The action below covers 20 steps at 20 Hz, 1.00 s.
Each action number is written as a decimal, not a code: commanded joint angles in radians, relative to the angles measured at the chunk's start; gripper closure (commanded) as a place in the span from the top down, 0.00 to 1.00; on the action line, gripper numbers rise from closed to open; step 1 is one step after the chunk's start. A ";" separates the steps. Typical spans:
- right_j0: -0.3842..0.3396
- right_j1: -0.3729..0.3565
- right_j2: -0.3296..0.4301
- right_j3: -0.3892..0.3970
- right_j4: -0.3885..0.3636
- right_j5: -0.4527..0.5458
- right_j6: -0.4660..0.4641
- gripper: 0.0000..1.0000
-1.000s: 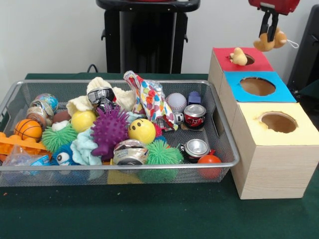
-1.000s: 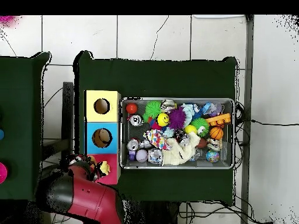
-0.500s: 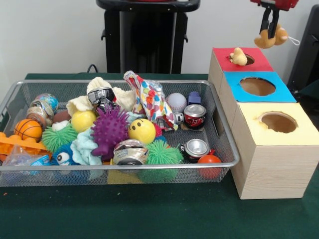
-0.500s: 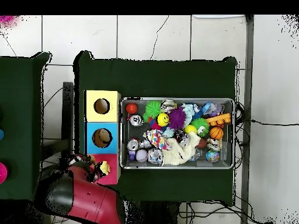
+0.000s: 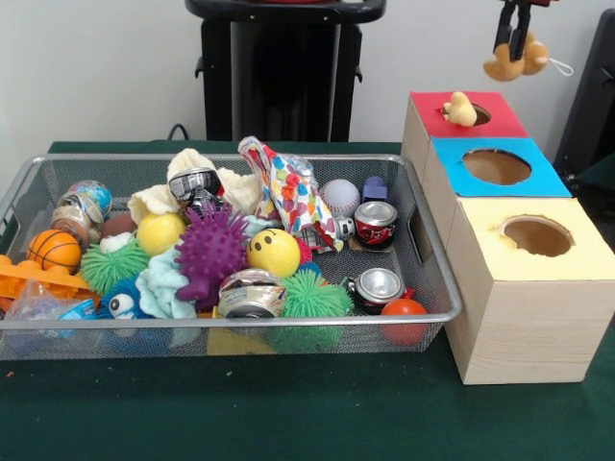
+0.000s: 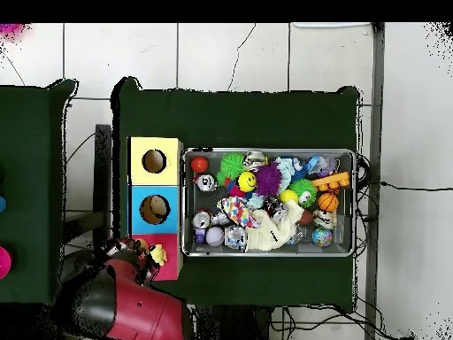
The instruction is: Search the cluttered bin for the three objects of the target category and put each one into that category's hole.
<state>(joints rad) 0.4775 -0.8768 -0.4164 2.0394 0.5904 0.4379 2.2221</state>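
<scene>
Above table, plush (image 5: 517,60) between jaws.

A plain pale wall (image 5: 96,77) fills the back in the front view, evenly lit. A dark green cloth (image 5: 288,413) covers the table. From above, the floor (image 6: 230,53) shows large pale tiles with dark grout lines and a thin crack running across them. A second green-covered table (image 6: 26,195) sits off to one side. Black cables (image 6: 301,319) trail over the tiles near the table's edge, and another cable (image 6: 407,188) runs out along the floor.
</scene>
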 commanded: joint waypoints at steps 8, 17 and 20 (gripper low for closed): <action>-0.065 0.017 0.120 0.172 0.003 -0.121 0.160 0.00; -0.115 0.092 0.238 0.231 -0.012 -0.304 0.182 0.00; -0.112 0.120 0.244 0.220 -0.013 -0.319 0.184 0.00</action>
<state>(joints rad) 0.3965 -0.8385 -0.2956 2.2140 0.5916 0.1719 2.2223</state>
